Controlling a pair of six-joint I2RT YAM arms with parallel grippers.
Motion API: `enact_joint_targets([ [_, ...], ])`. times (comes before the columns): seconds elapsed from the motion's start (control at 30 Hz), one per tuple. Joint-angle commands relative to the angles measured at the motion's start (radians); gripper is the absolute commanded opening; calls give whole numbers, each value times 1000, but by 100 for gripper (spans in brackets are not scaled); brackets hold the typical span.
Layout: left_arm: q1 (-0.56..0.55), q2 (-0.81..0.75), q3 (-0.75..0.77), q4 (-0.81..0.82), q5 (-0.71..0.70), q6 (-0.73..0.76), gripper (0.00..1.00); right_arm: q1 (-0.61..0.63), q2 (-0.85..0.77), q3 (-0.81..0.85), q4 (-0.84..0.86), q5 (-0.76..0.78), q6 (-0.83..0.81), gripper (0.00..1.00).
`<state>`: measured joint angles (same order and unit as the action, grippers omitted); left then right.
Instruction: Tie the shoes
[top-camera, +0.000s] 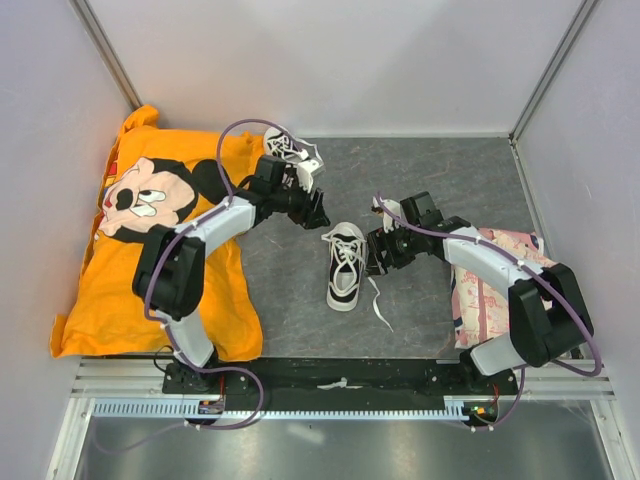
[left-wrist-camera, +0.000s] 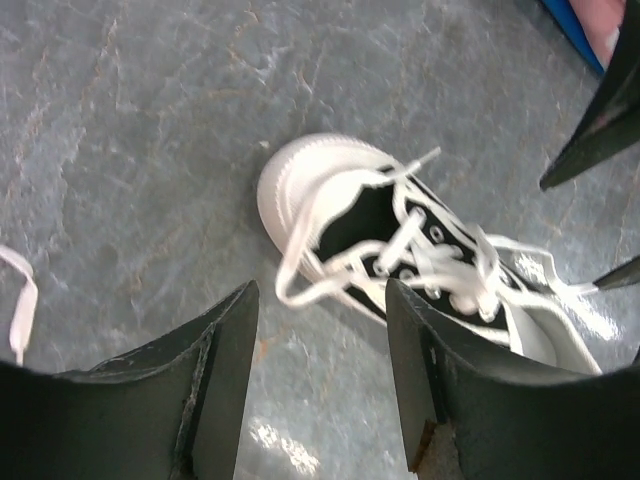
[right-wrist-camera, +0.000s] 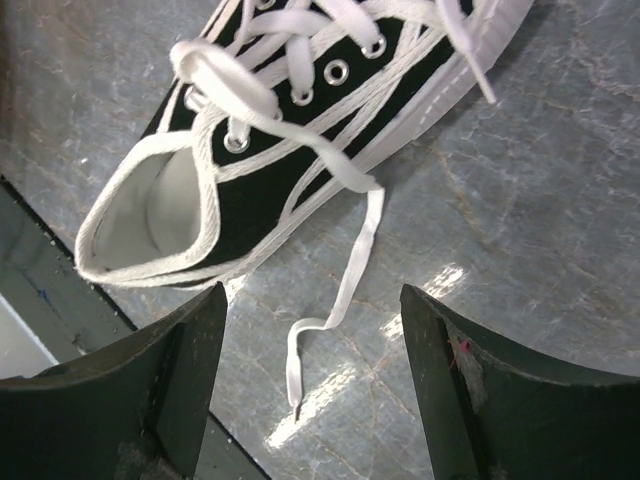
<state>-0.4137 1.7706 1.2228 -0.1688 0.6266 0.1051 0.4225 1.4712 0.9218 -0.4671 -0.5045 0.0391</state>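
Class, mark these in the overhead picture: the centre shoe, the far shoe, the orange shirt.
Centre shoe (top-camera: 346, 266): top view, its middle.
Far shoe (top-camera: 290, 148): top view, laced upper.
Orange shirt (top-camera: 100, 295): top view, bare cloth near its left edge.

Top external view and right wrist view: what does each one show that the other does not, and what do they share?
Only top external: the orange Mickey Mouse shirt, a second sneaker and a pink patterned cloth. Only right wrist: the metal eyelets and white lining. Both: the middle sneaker with its loose lace on the grey table.
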Motion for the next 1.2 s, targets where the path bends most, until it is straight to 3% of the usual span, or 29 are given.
enact_joint_targets([
  [0.0,0,96,101,29,41,-50,60,-2,26,-12,88,44,22,78],
  [0.3,-34,216,142,29,81,-61,60,-2,135,11,197,-45,76,83],
  [0.43,-36,254,144,37,67,-84,57,-4,179,29,212,-86,70,80],
  [0.6,-36,270,127,45,81,-96,43,-2,199,26,205,-86,45,63],
  [0.63,-33,267,124,45,82,-96,37,-4,196,20,200,-80,39,60],
  [0.67,-30,262,119,46,88,-96,26,-7,193,19,193,-81,35,58],
  [0.87,9,196,63,80,143,-131,3,-39,115,0,113,-91,12,63],
  [1.17,52,90,-35,98,163,-148,2,-33,49,-49,36,40,-2,64],
])
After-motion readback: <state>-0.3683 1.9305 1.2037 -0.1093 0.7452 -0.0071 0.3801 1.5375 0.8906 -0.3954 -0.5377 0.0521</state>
